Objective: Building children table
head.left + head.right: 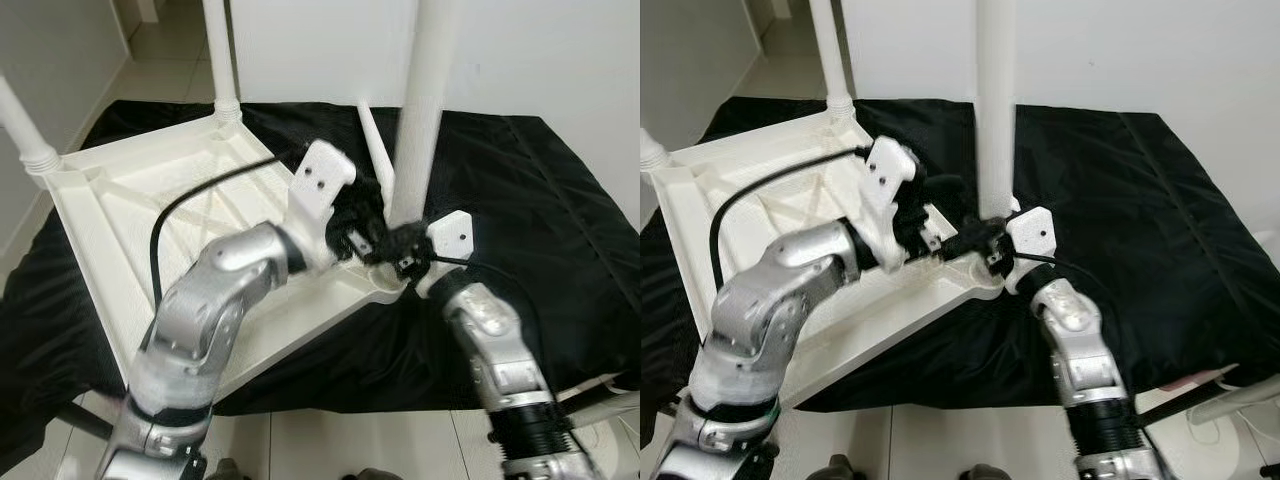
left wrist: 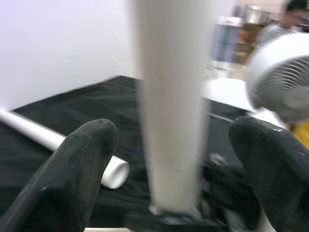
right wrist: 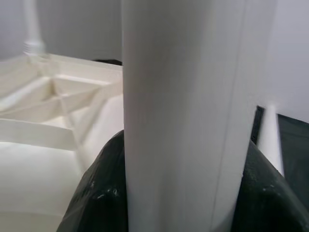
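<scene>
The white table top point(image 1: 130, 210) lies upside down on a black cloth point(image 1: 520, 200). Two white legs point(image 1: 220, 50) point(image 1: 20, 125) stand in its far corners. A third leg point(image 1: 420, 110) is held upright above the near right corner socket. My right gripper point(image 1: 405, 250) is shut on the base of this leg point(image 3: 183, 111), with black fingers point(image 3: 104, 188) pressed against both sides. My left gripper point(image 1: 365, 225) reaches in from the left; its fingers point(image 2: 79, 164) stand open on either side of the same leg point(image 2: 169, 96), with gaps showing. A fourth leg point(image 1: 375, 140) lies loose on the cloth behind.
A white wall point(image 1: 520, 50) rises right behind the cloth. Tiled floor point(image 1: 330, 440) runs along the near edge. A white fan point(image 2: 285, 72) and a person point(image 2: 294, 9) stand off to the right. White bars point(image 1: 610, 395) lie at the near right.
</scene>
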{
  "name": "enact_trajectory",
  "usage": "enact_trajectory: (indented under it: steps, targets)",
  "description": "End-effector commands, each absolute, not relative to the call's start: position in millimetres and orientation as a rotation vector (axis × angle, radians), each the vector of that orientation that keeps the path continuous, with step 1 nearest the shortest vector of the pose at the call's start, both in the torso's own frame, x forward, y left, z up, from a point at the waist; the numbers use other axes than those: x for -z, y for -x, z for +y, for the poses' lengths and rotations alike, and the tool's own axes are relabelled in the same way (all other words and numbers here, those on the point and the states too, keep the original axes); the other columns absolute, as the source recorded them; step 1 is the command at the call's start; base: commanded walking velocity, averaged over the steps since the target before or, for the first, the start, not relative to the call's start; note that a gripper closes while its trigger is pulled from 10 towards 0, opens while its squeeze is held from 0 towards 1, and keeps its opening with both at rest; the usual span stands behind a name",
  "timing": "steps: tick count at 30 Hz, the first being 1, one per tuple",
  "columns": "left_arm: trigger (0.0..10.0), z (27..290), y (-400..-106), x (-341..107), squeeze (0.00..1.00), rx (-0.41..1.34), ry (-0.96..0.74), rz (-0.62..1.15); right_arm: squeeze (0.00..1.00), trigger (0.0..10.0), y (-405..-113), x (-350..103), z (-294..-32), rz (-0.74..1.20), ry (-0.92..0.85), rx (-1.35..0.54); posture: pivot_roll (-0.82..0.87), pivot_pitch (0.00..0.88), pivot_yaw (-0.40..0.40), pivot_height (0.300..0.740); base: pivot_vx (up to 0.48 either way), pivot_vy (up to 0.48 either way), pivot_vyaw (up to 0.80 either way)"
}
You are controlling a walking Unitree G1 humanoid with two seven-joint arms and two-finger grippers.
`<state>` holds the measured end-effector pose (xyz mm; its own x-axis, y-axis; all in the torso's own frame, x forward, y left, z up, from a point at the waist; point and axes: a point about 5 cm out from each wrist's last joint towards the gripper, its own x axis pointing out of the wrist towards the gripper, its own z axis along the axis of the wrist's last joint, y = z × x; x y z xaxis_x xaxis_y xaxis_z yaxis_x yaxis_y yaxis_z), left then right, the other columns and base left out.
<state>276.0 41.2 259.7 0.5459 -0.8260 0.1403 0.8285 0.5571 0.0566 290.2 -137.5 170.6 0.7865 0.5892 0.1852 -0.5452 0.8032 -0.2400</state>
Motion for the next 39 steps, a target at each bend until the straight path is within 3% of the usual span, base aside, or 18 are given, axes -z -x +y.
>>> enact_trajectory:
  steps: [1,12,16,29,30,31,33,34,39]
  targets:
    - [10.0,46.5,-284.3,-260.0,0.0,0.918,0.021,-0.139,0.0,10.0,-286.4,-173.9,-139.7,-0.238,0.161,-0.688,-0.02,0.003,0.009,0.74,0.0,0.0,0.0]
    - [10.0,53.1,-294.0,-274.5,0.0,0.908,0.109,-0.133,0.0,10.0,-275.2,-170.8,-145.7,-0.139,0.165,-0.869,-0.02,0.004,0.013,0.74,0.0,0.0,0.0]
    - [10.0,52.9,-284.4,-284.9,0.0,1.032,0.233,-0.134,0.0,10.0,-275.2,-169.9,-149.7,-0.102,0.177,-0.896,-0.02,0.011,0.015,0.74,0.0,0.0,0.0]
    - [10.0,48.0,-271.1,-287.6,0.0,1.156,0.266,-0.133,0.0,10.0,-267.8,-164.1,-144.7,-0.023,0.166,-0.969,-0.02,0.015,0.018,0.74,0.0,0.0,0.0]
    - [3.7,48.2,-271.8,-288.9,0.0,1.152,0.282,-0.136,0.0,10.0,-267.4,-164.5,-144.2,-0.023,0.17,-0.976,-0.02,0.013,0.016,0.74,0.0,0.0,0.0]
    - [2.3,48.7,-272.0,-289.5,0.0,1.15,0.289,-0.131,0.0,10.0,-267.4,-164.6,-144.1,-0.018,0.168,-0.98,-0.02,0.013,0.016,0.74,0.0,0.0,0.0]
    - [2.3,49.1,-272.2,-289.8,0.0,1.149,0.293,-0.127,0.0,10.0,-267.4,-164.6,-144.1,-0.015,0.166,-0.982,-0.02,0.013,0.016,0.74,0.0,0.0,0.0]
    - [0.0,49.7,-272.0,-290.5,0.0,1.149,0.303,-0.126,0.0,10.0,-266.9,-164.5,-144.3,-0.007,0.165,-0.988,-0.02,0.01,0.013,0.74,0.0,0.0,0.0]
    - [0.0,49.8,-271.3,-291.6,0.0,1.149,0.313,-0.132,0.0,10.0,-266.4,-164.8,-145.4,0.003,0.172,-0.992,-0.02,0.01,0.009,0.74,0.0,0.0,0.0]
